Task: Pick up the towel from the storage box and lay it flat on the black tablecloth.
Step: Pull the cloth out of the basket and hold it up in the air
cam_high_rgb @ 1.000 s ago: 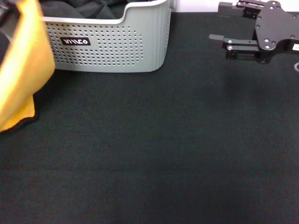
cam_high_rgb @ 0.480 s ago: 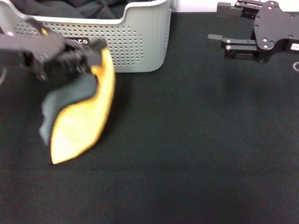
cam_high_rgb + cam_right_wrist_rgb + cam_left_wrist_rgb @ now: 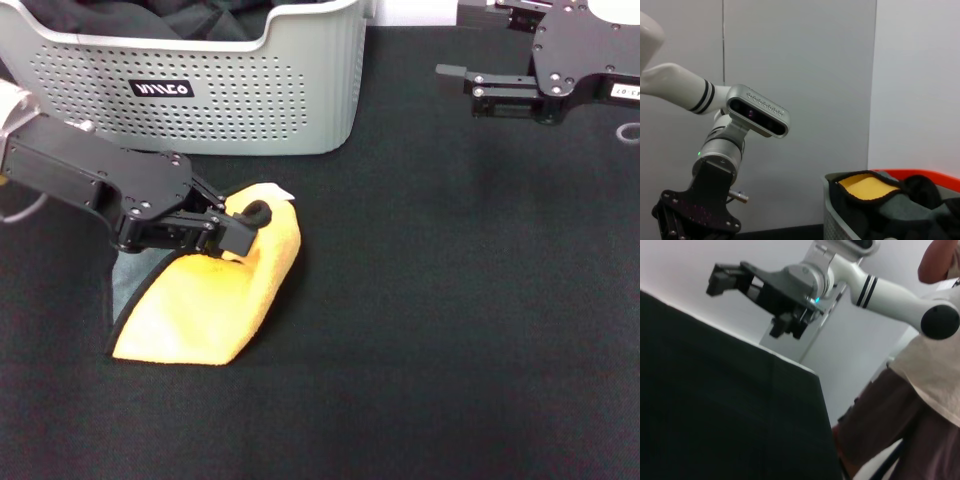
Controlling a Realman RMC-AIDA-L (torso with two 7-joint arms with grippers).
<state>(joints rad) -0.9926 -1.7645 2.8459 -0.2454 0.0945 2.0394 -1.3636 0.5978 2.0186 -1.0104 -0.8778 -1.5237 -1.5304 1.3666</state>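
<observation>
The left gripper (image 3: 243, 228) is low over the black tablecloth (image 3: 430, 330), its fingers closed on an upper fold of the towel (image 3: 215, 300), just in front of the storage box (image 3: 220, 100). The towel is out of the box and resting on the tablecloth, but it is not flat: it lies doubled over, yellow-orange side up, with a strip of its greyish reverse showing along the edge beneath the gripper's body. Most of the cloth spreads from the fingertips toward the robot, and a small white label pokes out just beyond the fingertips on the box side. To finish this step well, the judgement is that the gripper should keep its pinch and draw the held edge sideways and low across the tablecloth, away from the folded bulk, so the doubled layer peels open rather than bunching; letting go now would likely leave it folded. The cloth looks soft and floppy, so a slow drag should suit it. The right gripper (image 3: 455, 75) hangs parked well apart, at the far side of the tablecloth, holding nothing, its fingers open. Dark garments (image 3: 150, 15) remain inside the box.
</observation>
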